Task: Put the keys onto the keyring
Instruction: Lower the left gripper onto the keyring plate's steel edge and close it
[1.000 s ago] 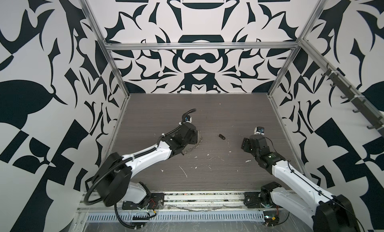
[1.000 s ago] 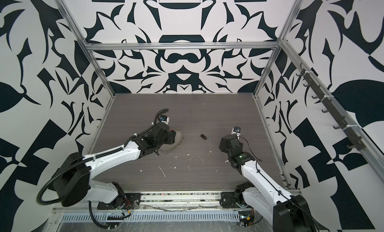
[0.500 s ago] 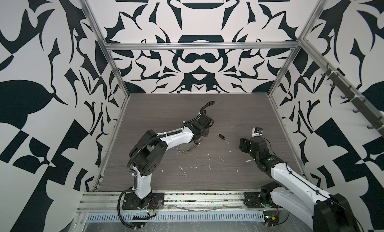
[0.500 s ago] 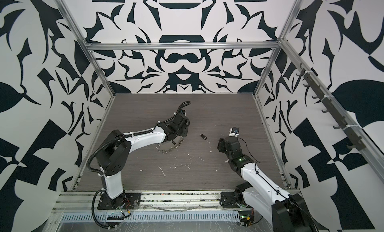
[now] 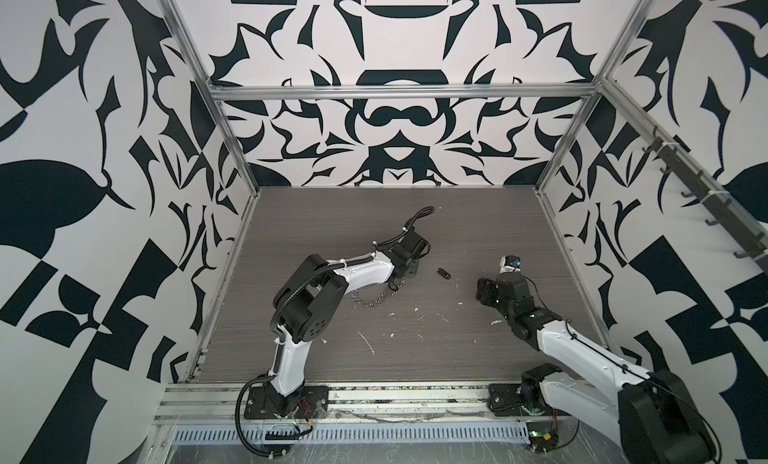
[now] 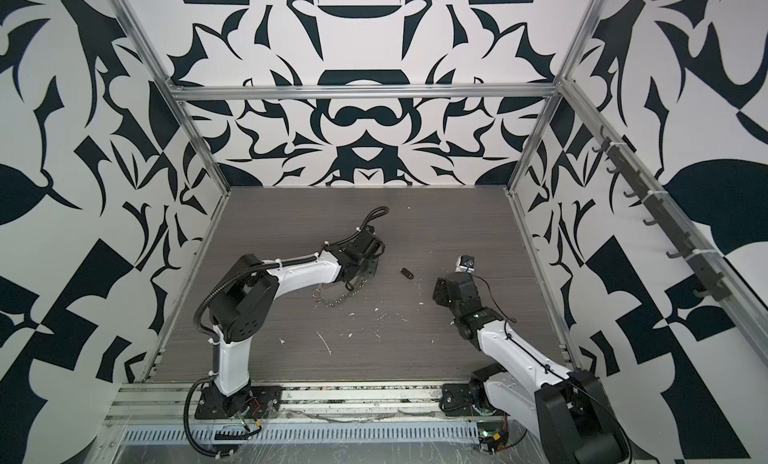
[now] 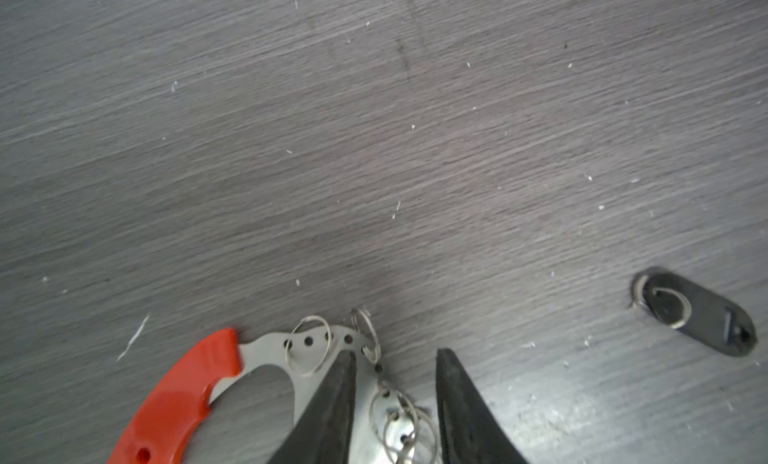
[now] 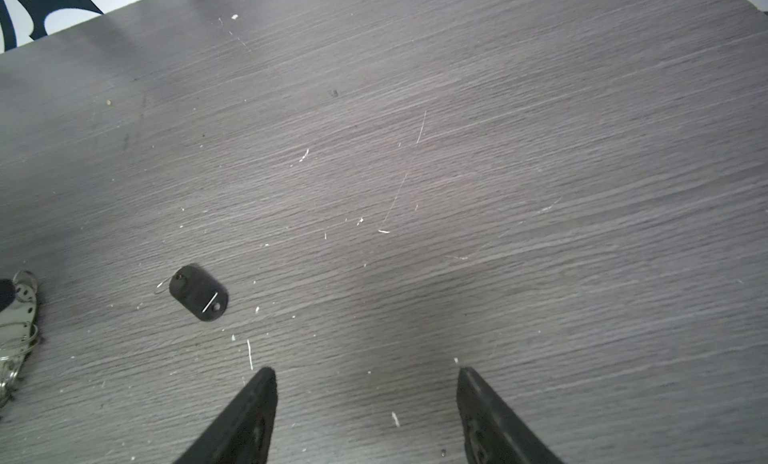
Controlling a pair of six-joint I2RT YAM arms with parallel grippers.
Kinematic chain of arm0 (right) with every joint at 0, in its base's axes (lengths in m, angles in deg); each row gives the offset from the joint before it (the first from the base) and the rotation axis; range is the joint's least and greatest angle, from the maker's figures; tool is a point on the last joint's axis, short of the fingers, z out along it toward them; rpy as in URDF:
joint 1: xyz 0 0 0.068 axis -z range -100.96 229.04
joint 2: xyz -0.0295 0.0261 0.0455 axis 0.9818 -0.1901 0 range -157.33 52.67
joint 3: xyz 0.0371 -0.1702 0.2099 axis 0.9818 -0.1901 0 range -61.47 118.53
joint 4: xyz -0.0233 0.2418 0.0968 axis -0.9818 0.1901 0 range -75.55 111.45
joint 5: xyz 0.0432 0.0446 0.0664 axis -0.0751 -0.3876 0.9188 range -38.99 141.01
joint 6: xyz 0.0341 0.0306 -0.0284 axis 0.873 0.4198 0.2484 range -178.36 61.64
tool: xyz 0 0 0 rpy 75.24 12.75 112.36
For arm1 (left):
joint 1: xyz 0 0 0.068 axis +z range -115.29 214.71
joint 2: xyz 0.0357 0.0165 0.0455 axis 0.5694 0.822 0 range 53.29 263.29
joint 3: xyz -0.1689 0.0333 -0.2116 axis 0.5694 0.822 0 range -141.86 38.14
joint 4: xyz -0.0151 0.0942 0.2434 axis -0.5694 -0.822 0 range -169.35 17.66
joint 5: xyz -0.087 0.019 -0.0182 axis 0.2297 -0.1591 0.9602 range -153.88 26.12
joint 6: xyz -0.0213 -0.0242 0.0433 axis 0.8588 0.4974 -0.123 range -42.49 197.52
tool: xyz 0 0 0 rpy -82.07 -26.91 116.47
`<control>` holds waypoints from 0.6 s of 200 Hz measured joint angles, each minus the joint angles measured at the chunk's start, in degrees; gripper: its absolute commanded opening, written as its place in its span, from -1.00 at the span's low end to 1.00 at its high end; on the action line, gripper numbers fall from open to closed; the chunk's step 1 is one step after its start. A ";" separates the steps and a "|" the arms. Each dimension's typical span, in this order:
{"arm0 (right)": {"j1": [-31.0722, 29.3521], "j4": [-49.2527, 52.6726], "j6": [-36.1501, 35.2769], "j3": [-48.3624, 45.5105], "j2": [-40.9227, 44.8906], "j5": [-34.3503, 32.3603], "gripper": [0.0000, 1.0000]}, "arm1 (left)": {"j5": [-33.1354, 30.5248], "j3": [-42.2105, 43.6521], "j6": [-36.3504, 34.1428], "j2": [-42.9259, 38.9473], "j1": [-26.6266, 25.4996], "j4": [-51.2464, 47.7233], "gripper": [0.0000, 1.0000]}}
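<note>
The keys (image 5: 444,273) (image 6: 407,273) are one black oblong fob with a thin wire loop, flat on the table between the arms, also in the left wrist view (image 7: 698,316) and the right wrist view (image 8: 199,293). The keyring (image 7: 309,347) hangs in a holed silver plate with an orange-red handle (image 7: 178,399). Its chain (image 5: 374,302) (image 6: 336,298) trails toward the front. My left gripper (image 7: 395,356) (image 5: 409,270) (image 6: 372,268) is low over the plate, jaws apart, one finger over it, bare table beside the other. My right gripper (image 8: 365,372) (image 5: 484,293) (image 6: 440,293) is open and empty, right of the fob.
White scraps and scratches (image 5: 419,312) dot the grey wood table (image 5: 478,216). Patterned walls with metal posts close in the left, back and right sides. A rail with hooks (image 5: 706,208) runs along the right wall. The plate's end also shows in the right wrist view (image 8: 20,316).
My left arm has swung its gripper rightward and a little farther back over the plate, and its jaws have narrowed. The right gripper has edged slightly left. The fob has not moved.
</note>
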 measured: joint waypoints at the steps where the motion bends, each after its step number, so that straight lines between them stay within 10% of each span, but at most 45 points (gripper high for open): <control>1: 0.00 -0.02 0.00 0.00 -0.04 0.00 0.44 | -0.02 -0.13 0.02 0.11 0.00 -0.11 -0.31; 120: 0.00 -0.13 -0.02 0.00 -0.46 -0.04 0.45 | -1.70 -1.07 0.02 2.80 -0.33 -1.79 -0.30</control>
